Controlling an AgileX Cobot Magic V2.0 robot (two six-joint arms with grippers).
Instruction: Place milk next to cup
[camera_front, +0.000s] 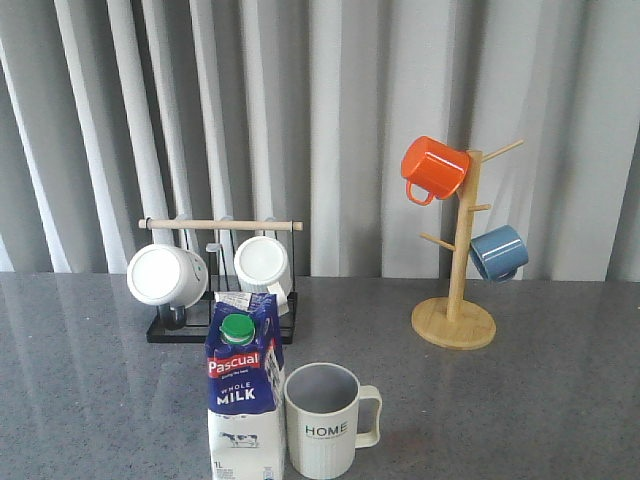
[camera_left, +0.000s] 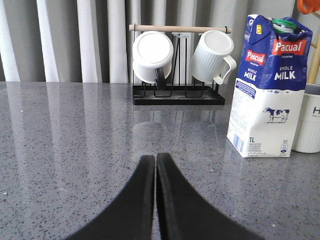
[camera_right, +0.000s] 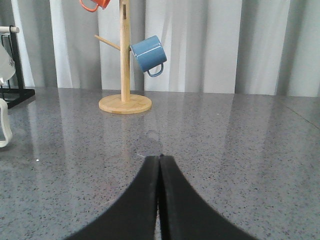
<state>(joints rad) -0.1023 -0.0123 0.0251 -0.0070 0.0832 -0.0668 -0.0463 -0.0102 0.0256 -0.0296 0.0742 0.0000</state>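
Note:
The milk (camera_front: 243, 400), a blue-and-white carton with a green cap, stands upright at the table's front, touching or nearly touching the left side of the cup (camera_front: 322, 420), an off-white ribbed mug marked "HOME" with its handle to the right. In the left wrist view the milk (camera_left: 267, 90) stands ahead with the cup's edge (camera_left: 309, 122) behind it. My left gripper (camera_left: 155, 157) is shut and empty, low over the table, well away from the carton. My right gripper (camera_right: 160, 157) is shut and empty over bare table. The cup's handle (camera_right: 4, 122) shows at that view's edge. Neither gripper shows in the front view.
A black rack (camera_front: 218, 328) with a wooden bar holds two plain white mugs (camera_front: 166, 275) behind the milk. A wooden mug tree (camera_front: 455, 322) at the right back carries an orange mug (camera_front: 433, 168) and a blue mug (camera_front: 498, 252). Grey curtains hang behind the table.

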